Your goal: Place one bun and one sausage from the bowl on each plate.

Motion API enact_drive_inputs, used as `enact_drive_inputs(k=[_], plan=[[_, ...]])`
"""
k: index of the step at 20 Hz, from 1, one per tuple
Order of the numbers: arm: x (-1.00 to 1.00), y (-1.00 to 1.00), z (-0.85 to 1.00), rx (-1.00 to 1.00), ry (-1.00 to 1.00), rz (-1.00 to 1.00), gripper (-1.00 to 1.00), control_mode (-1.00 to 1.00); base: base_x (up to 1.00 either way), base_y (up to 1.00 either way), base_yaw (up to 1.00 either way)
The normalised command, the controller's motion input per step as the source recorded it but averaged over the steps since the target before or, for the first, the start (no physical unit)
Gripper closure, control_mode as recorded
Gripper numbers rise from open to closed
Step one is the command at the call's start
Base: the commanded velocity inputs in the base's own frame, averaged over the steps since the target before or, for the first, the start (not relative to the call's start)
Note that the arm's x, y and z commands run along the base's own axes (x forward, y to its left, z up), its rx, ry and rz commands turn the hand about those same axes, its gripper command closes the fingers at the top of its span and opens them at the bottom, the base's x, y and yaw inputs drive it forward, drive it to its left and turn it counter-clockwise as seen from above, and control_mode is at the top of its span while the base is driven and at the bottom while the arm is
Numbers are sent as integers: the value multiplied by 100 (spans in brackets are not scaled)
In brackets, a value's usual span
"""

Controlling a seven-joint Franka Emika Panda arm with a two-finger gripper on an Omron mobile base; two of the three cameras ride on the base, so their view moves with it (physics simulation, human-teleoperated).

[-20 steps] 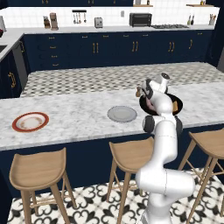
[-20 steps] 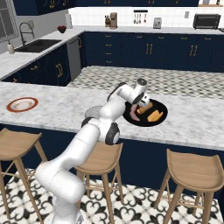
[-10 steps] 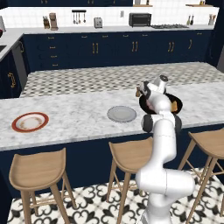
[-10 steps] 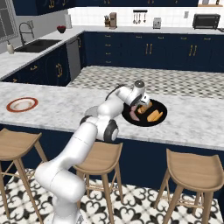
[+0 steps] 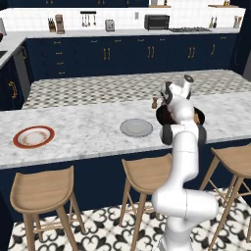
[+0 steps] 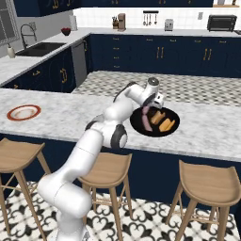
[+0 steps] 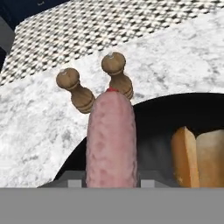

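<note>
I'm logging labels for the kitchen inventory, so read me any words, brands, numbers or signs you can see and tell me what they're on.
No readable text in any view.
The sausage held in the hand, the buns, the black bowl, the grey plate and the red-rimmed plate bear no markings.
The two wooden grinders are plain.
Any markings on the back-counter toaster oven are too small to read.

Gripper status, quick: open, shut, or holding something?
Gripper: shut on a sausage, above the black bowl.
</note>
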Motion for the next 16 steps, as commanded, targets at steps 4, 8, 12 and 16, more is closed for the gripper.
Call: enact_drive_inputs(k=[4, 8, 12, 16], plan=[[-48, 30, 75, 0, 2, 0, 100, -100, 0, 0, 0], [-32, 79, 13, 0, 15, 0, 100, -100, 0, 0, 0], [-44, 100, 0, 0, 14, 1, 100, -100, 0, 0, 0], [-60, 100, -3, -1, 2, 0, 100, -100, 0, 0, 0]])
